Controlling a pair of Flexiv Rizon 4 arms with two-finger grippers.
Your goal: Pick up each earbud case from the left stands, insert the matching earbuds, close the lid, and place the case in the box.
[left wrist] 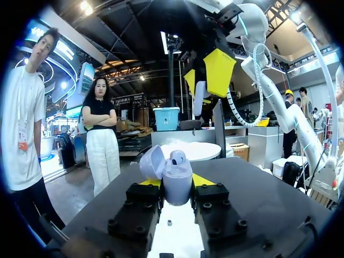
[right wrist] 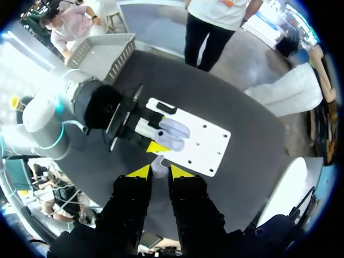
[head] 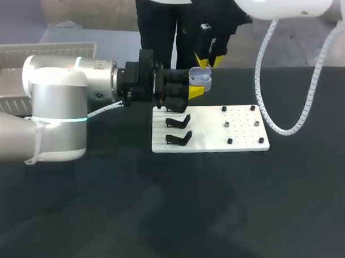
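My left gripper [head: 198,84] is shut on a lavender earbud case [head: 200,78], held level above the far edge of the white board [head: 246,140]. The left wrist view shows the case [left wrist: 177,185] between my fingers, its lid [left wrist: 152,164] swung open to one side and one earbud [left wrist: 178,157] seated in it. My right gripper [head: 206,61] hangs just above the case, pointing down. Its yellow tips [right wrist: 156,172] are shut on a small pale earbud [right wrist: 157,164], right over the open case [right wrist: 174,131].
Two empty black stands [head: 178,121] [head: 179,138] sit on the board's left part, small pegs [head: 241,123] on its right part. A white slatted basket [head: 28,53] stands at the back left. Dark tabletop lies in front of the board.
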